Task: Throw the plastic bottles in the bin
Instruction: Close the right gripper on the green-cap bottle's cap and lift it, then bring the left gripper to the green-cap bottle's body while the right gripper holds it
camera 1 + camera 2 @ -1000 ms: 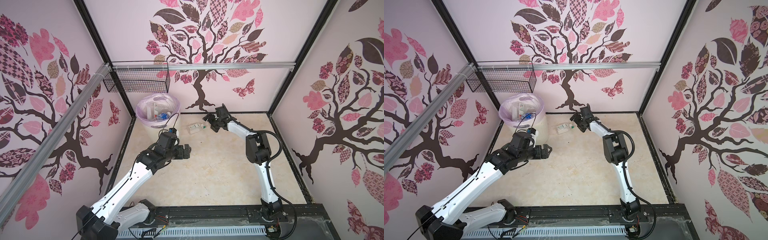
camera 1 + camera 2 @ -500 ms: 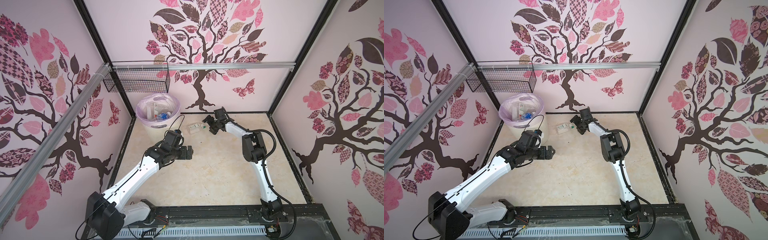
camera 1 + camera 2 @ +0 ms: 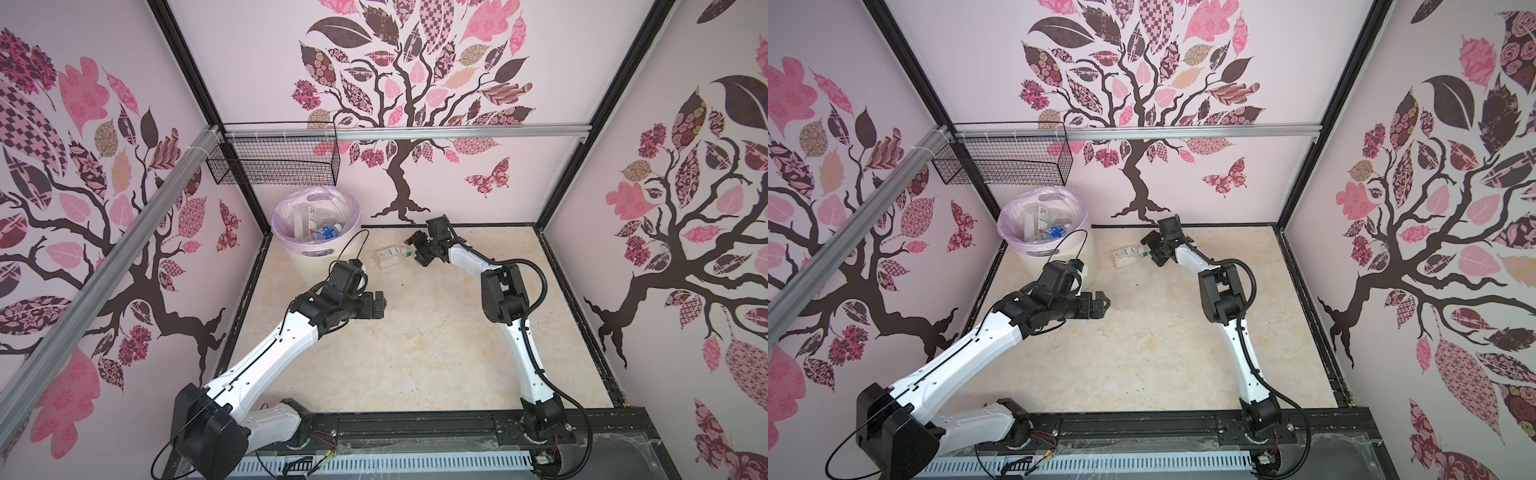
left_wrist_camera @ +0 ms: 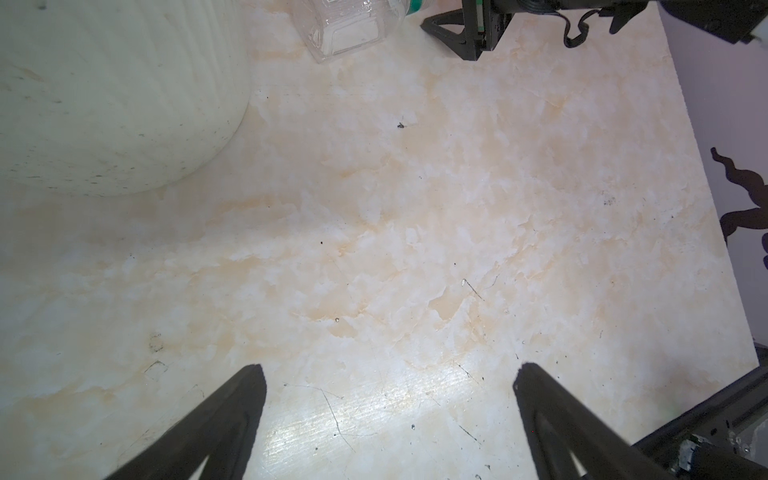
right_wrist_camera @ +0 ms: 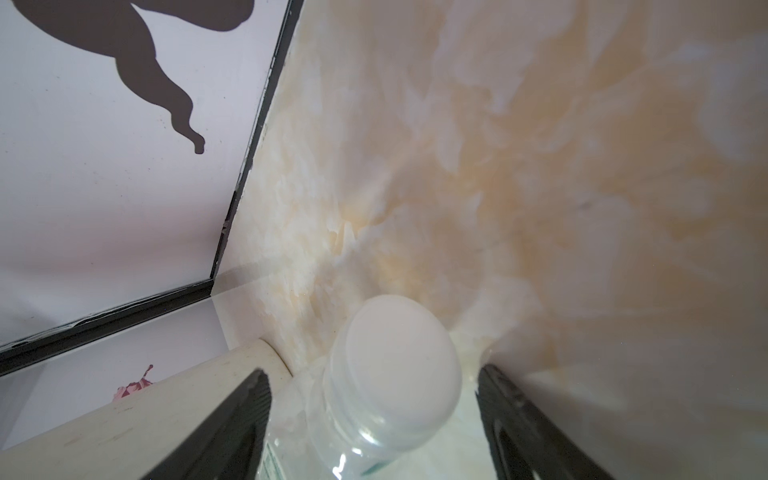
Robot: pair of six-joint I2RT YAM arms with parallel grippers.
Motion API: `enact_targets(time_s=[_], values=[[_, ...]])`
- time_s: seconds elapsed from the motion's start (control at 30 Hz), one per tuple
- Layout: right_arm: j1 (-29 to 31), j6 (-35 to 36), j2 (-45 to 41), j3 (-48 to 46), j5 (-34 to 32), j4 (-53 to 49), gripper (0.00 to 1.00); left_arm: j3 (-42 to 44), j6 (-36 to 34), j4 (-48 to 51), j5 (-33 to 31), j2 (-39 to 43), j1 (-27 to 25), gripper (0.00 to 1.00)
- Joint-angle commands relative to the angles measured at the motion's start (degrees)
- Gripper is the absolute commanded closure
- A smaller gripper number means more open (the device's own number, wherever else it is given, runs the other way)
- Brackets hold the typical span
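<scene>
One clear plastic bottle with a white cap lies on the floor to the right of the bin; the left wrist view shows it too. My right gripper is open and straddles its cap end, with a gap on each side. The cream ribbed bin stands in the back left corner, lined with a lilac bag. It holds several bottles. My left gripper hangs open and empty over bare floor, in front of the bin.
A black wire basket hangs on the back wall above the bin. An aluminium rail crosses the back wall, and another runs along the left wall. Patterned walls close in the marble-look floor on three sides.
My right gripper has come down round the bottle's cap end and its jaws have narrowed. My left arm has sunk a little in front of the bin.
</scene>
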State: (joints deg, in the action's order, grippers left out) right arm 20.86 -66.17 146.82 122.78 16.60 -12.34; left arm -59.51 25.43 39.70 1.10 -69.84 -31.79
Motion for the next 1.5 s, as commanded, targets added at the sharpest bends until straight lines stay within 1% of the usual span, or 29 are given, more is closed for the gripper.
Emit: enact_targets(time_s=[0.0,0.07,0.23,0.3,0.4,0.6,0.73,0.87,1.0,1.03,1.13,1.2,1.33,1.47], values=[[0.22,-2.15,4.95,2.30,-0.51,-3.89,0.22,0.69,-0.46,0.35,-0.83,0.68,0.32,0.02],[0.39,-3.07,5.69,3.75,-0.65,-4.12,0.24,0.75,-0.57,0.79,-1.04,0.86,0.41,0.02],[0.98,-5.44,7.07,4.55,-1.38,-4.45,0.34,0.74,-1.08,1.96,-1.78,1.63,0.85,0.02],[1.20,-5.36,7.96,6.15,-1.56,-5.64,0.40,0.71,-1.24,2.62,-2.15,2.09,1.03,0.02],[1.28,-4.96,8.80,8.05,-1.68,-7.12,0.47,0.98,-1.10,3.23,-2.66,3.03,1.33,0.02],[0.96,-2.99,7.28,7.97,-2.44,-9.20,0.58,0.37,-1.08,4.12,-3.13,3.57,2.02,0.02],[0.28,-0.73,4.59,5.77,-1.84,-9.55,0.61,-0.93,-1.18,4.24,-2.85,2.87,2.02,0.02],[-0.44,3.11,0.52,2.12,-1.49,-10.06,0.65,-3.11,-0.25,4.37,-1.92,1.54,2.07,0.02],[-1.02,6.73,-4.78,-6.29,-0.62,-8.95,0.66,-4.79,0.82,3.42,-0.67,-0.02,2.04,0.02],[-1.21,7.34,-7.70,-7.93,-0.23,-8.85,0.67,-4.98,1.33,3.03,-0.35,-0.37,2.00,0.02],[-2.53,9.23,-11.02,-10.94,2.03,-11.06,0.69,-5.99,2.47,1.36,1.97,-2.28,1.67,0.02],[-3.31,10.19,-13.39,-12.69,2.13,-12.02,0.70,-7.21,2.72,0.11,2.06,-4.12,0.52,0.02],[-4.27,11.13,-16.55,-13.04,1.61,-13.67,0.70,-12.56,1.65,-0.06,2.21,-9.21,-1.83,0.02],[-4.34,13.76,-18.63,-10.85,0.41,-17.02,0.70,-18.37,2.37,1.15,3.26,-13.40,-2.41,0.02]])
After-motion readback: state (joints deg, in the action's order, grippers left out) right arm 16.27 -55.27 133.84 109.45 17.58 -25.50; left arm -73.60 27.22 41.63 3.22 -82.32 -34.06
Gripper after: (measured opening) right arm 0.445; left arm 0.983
